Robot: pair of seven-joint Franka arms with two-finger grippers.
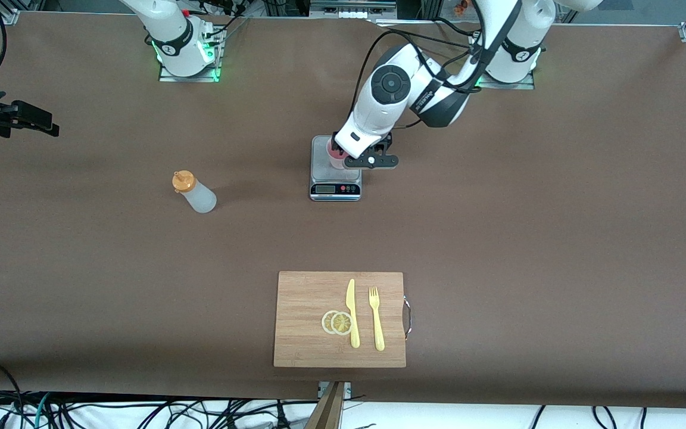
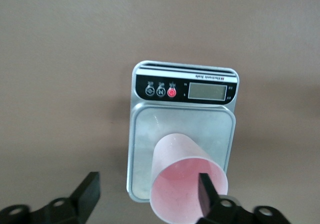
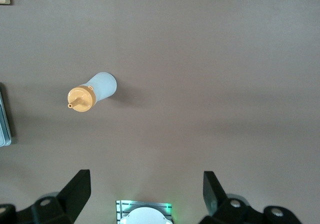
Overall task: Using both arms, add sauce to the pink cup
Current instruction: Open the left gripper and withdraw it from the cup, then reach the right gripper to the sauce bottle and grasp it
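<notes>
The pink cup (image 1: 335,156) (image 2: 187,184) stands upright on a small silver scale (image 1: 325,174) (image 2: 150,129) at the table's middle. My left gripper (image 1: 359,157) (image 2: 148,184) hangs open over it, with one finger (image 2: 204,189) above the cup's rim and the other out past the scale's edge. Neither finger presses the cup wall. The sauce bottle (image 1: 195,192) (image 3: 95,93), whitish with an orange nozzle cap, stands on the table toward the right arm's end. My right gripper (image 3: 145,194) waits open and empty, high over the table by its own base, away from the bottle.
A wooden cutting board (image 1: 301,310) lies near the front camera, with a yellow knife (image 1: 352,313), a yellow fork (image 1: 376,319) and two lemon slices (image 1: 337,322) on it. My right gripper's black fingers jut in at the right arm's end of the table.
</notes>
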